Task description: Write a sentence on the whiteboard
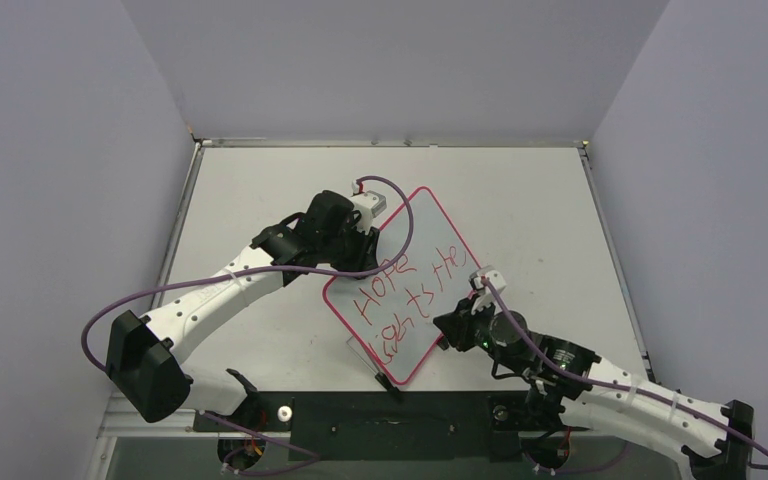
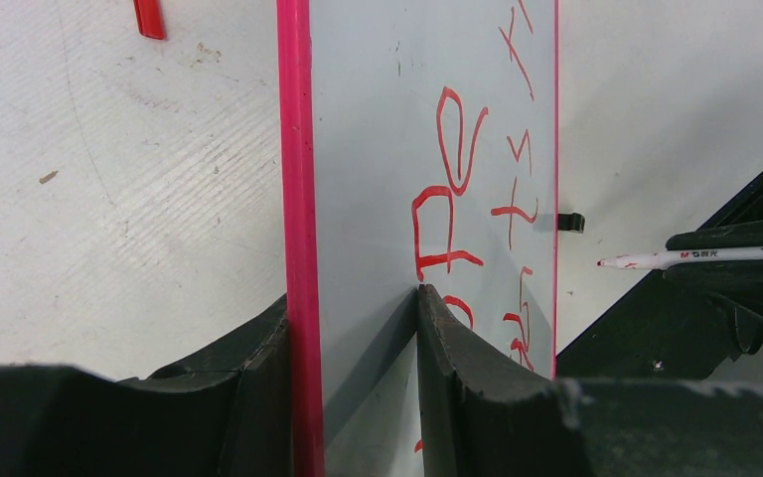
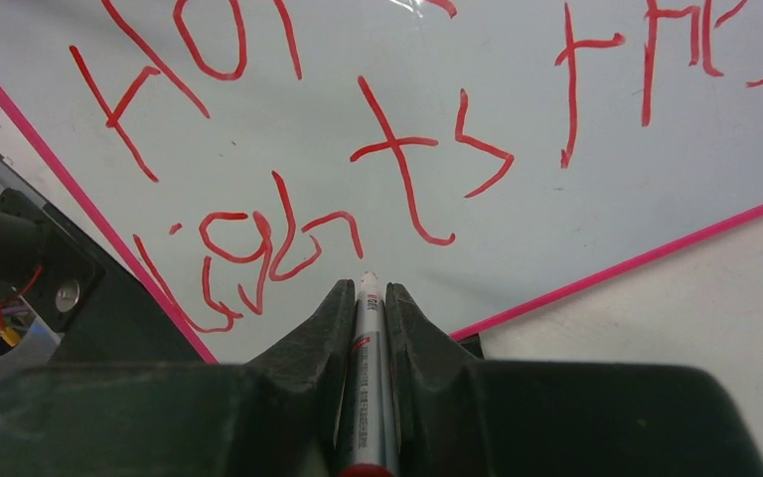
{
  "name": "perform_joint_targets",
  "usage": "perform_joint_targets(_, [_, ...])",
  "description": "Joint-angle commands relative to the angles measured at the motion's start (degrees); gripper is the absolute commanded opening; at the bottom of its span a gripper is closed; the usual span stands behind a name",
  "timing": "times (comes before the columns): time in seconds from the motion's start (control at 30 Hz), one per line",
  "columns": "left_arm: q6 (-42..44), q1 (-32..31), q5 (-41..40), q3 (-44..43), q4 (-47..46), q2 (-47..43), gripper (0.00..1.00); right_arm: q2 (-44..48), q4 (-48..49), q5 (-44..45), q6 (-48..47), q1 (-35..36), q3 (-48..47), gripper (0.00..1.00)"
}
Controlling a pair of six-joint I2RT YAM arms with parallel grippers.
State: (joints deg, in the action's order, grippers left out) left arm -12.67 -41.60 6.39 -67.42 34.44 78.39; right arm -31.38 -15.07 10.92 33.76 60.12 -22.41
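The whiteboard (image 1: pixel 410 262) lies cornerwise mid-table, white with a pink rim. The sentence (image 1: pixel 405 290) runs in red over two lines: "HOPE" and "the" above, scrawled "light ts" below (image 3: pixel 397 159). My left gripper (image 1: pixel 368 228) is shut on the board's far left edge; the wrist view has one finger outside the rim (image 2: pixel 298 199) and the other on the white face (image 2: pixel 387 149). My right gripper (image 3: pixel 366 290) is shut on a white marker (image 3: pixel 366 378) over the board's (image 3: pixel 536 209) near right side. Its tip sits just below the lower line; whether it touches is unclear.
A red cap (image 2: pixel 148 18) lies on the table beside the board. A small black clip (image 2: pixel 571 223) sits at the board's other rim. The black base plate (image 1: pixel 390 415) runs along the near edge. Walls close in the table (image 1: pixel 520 190) on three sides.
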Motion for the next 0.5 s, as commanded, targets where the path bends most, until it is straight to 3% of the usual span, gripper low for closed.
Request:
perform_joint_targets(0.0, [10.60,-0.43,-12.16,1.92,6.70,1.04,0.00,0.11,2.13,4.31,1.63,3.48,0.93,0.00])
perform_joint_targets(0.47, [10.64,-0.43,-12.20,1.91,6.73,1.16,0.00,-1.91,7.78,6.34,0.11,13.52,1.89,0.00])
